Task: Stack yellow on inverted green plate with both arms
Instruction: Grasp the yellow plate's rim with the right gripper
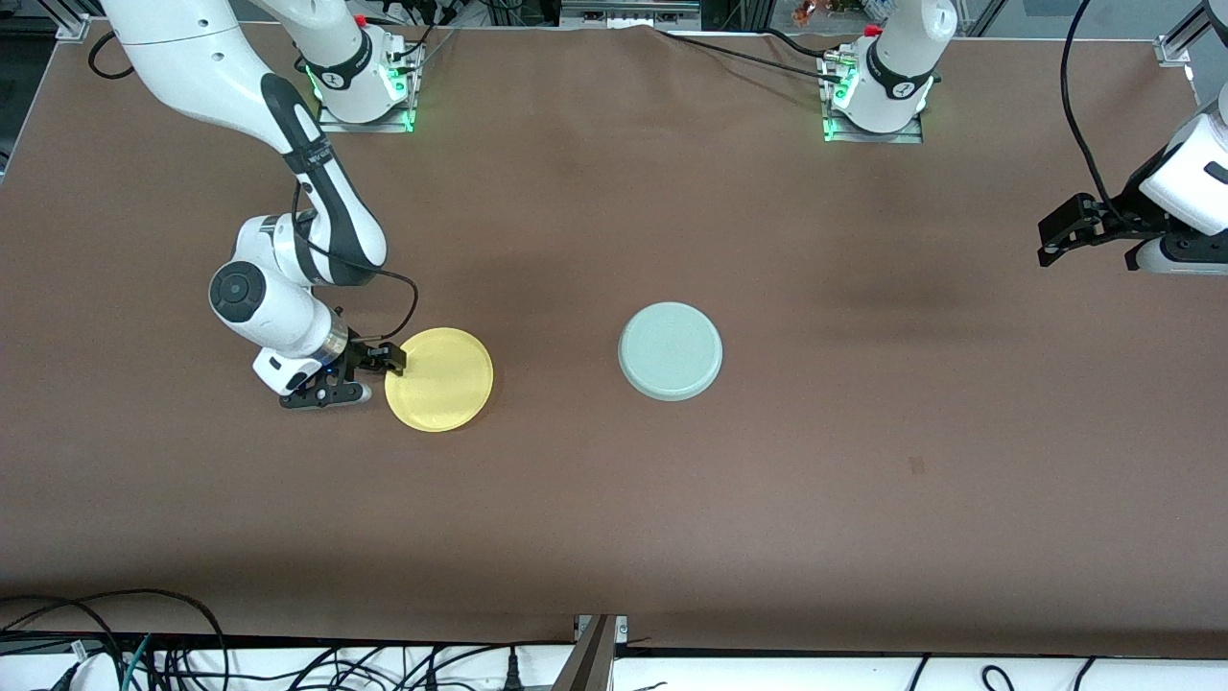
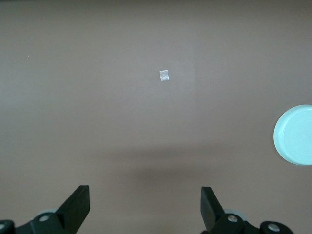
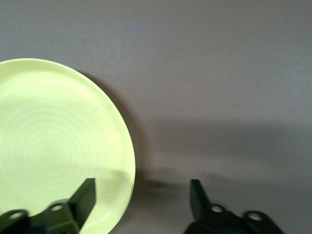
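Observation:
The yellow plate (image 1: 439, 379) lies on the brown table toward the right arm's end. My right gripper (image 1: 382, 363) is low at the plate's edge and open. In the right wrist view (image 3: 141, 187) one finger (image 3: 85, 197) is over the yellow plate (image 3: 53, 146) and the other finger is over bare table, so the rim sits between the jaws. The pale green plate (image 1: 670, 351) lies near the table's middle, flat base up; it also shows in the left wrist view (image 2: 295, 135). My left gripper (image 1: 1055, 235) waits open and empty over the left arm's end of the table (image 2: 145, 192).
A small pale square mark (image 2: 164, 75) is on the cloth under the left wrist camera. A small dark mark (image 1: 916, 465) lies nearer the front camera than the green plate. Cables (image 1: 144, 643) run along the table's front edge.

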You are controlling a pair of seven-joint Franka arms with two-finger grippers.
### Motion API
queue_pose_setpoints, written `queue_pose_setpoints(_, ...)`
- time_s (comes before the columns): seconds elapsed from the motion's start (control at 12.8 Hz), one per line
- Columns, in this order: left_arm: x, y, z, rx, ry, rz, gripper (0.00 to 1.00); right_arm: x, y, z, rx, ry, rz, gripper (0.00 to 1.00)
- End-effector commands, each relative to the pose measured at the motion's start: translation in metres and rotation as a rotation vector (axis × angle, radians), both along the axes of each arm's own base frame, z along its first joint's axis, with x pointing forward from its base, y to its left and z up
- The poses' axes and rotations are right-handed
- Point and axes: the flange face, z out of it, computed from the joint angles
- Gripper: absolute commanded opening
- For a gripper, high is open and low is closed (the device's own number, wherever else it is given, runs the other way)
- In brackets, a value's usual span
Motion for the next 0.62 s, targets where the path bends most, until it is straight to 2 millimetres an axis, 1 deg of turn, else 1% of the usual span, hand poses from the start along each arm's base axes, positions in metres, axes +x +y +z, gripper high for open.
queue_pose_setpoints(0.0,-0.003,-0.003,0.012,-0.012,-0.004,-0.032,1.00,0.005,0.003,-0.015,0.023,-0.001,-0.039,0.65)
queue_pose_setpoints(0.08,-0.003,-0.004,0.013,-0.012,-0.003,-0.032,1.00,0.008,0.004,-0.021,0.023,-0.002,-0.040,0.63)
queue_pose_setpoints(0.16,-0.002,-0.004,0.010,-0.012,0.004,-0.034,1.00,0.009,0.005,-0.024,0.023,0.000,-0.040,0.56)
queue_pose_setpoints(0.23,-0.003,-0.002,0.010,-0.012,0.008,-0.030,1.00,0.009,0.007,-0.023,0.023,0.000,-0.038,0.41)
queue_pose_setpoints(0.39,-0.002,-0.002,0.009,-0.012,0.010,-0.030,1.00,0.017,0.014,-0.013,0.038,-0.004,-0.050,0.05)
queue_pose_setpoints(0.47,-0.002,-0.004,0.009,-0.012,0.010,-0.033,1.00,0.024,0.021,-0.003,0.048,0.016,-0.070,0.00)
queue_pose_setpoints(0.54,-0.002,-0.003,0.009,-0.012,0.010,-0.032,1.00,0.032,0.035,0.011,0.063,0.031,-0.087,0.00)
